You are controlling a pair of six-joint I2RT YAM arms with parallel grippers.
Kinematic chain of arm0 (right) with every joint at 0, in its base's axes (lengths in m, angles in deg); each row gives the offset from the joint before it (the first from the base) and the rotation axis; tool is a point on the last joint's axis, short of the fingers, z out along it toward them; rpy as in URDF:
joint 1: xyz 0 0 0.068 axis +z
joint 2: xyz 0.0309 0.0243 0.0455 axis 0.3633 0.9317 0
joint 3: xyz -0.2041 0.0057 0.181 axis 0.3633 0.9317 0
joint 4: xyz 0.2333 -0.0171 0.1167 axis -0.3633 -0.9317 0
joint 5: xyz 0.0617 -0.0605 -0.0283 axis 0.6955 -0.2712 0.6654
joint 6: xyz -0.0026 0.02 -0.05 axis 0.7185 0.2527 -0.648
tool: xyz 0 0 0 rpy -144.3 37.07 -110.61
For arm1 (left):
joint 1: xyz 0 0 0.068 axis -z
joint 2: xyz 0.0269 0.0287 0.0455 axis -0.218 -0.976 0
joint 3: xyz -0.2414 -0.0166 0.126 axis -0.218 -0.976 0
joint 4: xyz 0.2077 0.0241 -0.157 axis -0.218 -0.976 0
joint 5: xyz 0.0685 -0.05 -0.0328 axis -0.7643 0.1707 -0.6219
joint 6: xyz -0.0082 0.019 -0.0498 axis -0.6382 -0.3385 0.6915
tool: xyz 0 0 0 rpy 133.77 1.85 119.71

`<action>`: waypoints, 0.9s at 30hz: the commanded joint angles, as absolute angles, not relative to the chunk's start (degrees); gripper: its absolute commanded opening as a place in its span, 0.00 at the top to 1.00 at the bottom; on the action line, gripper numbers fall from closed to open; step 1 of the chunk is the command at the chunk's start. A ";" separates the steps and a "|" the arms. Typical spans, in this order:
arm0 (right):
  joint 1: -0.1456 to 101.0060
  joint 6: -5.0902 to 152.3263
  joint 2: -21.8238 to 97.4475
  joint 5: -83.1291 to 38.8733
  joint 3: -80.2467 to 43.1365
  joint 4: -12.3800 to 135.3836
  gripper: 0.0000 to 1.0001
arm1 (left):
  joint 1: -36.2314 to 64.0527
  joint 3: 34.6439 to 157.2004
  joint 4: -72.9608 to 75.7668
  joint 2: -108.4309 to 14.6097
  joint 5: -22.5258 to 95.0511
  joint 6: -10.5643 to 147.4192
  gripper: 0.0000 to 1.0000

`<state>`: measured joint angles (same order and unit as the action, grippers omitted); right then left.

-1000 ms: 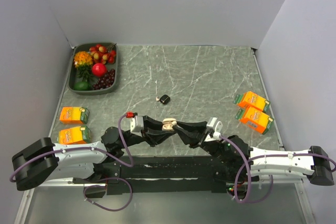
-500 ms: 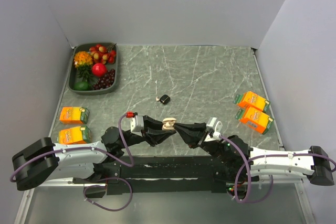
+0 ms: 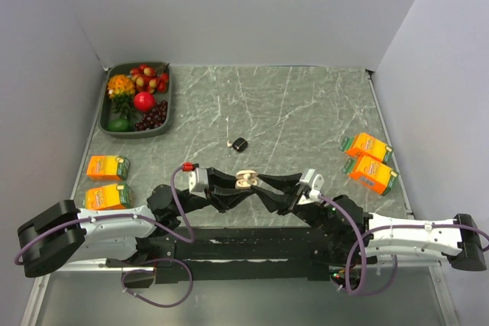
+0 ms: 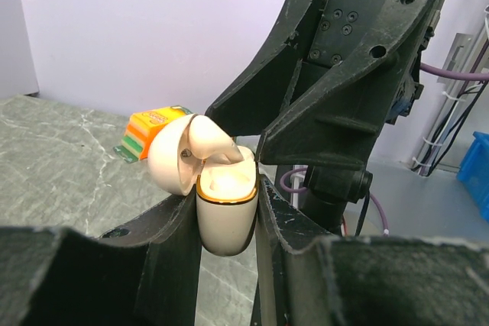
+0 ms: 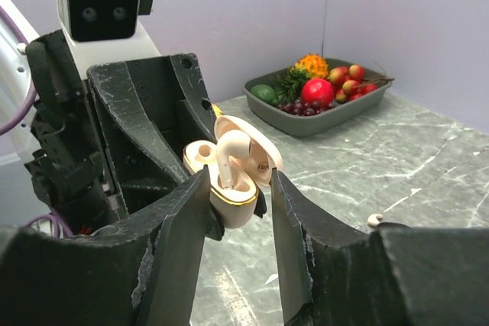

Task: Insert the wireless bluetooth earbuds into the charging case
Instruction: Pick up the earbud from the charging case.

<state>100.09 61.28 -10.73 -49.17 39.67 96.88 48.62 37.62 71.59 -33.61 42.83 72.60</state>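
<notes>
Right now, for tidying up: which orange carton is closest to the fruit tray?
The rear carton of the left pair, right by the near end of the tray; its partner lies farther off.

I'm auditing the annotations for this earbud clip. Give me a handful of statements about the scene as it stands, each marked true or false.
1. The charging case has its lid open. True.
2. The left gripper is shut on the case. True.
3. The right gripper is clamped on an orange carton. False: it is open and straddles the case, while the orange cartons lie on the table.
4. The fruit tray sits at the table's far right corner. False: it is at the far left corner.
5. A cream earbud stands in the case. True.
</notes>
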 commanded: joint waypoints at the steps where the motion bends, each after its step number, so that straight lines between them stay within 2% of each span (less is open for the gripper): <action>1: 100.40 60.74 -13.12 -49.72 36.08 93.57 0.54 | 48.58 38.87 105.82 -33.11 42.24 71.88 0.99; 12: 100.40 63.72 -8.82 -49.98 25.71 82.32 0.52 | 48.58 38.61 103.80 -33.29 41.80 70.03 0.99; 18: 100.32 68.82 -1.88 -53.41 13.24 65.63 0.52 | 48.93 38.87 98.97 -33.73 39.34 66.17 0.99; 27: 100.32 75.41 4.54 -57.10 0.32 46.99 0.52 | 49.11 37.03 105.19 -39.17 36.88 62.39 0.99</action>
<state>100.09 71.78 3.84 -54.24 6.14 56.12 48.77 37.60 73.62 -37.55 38.57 65.43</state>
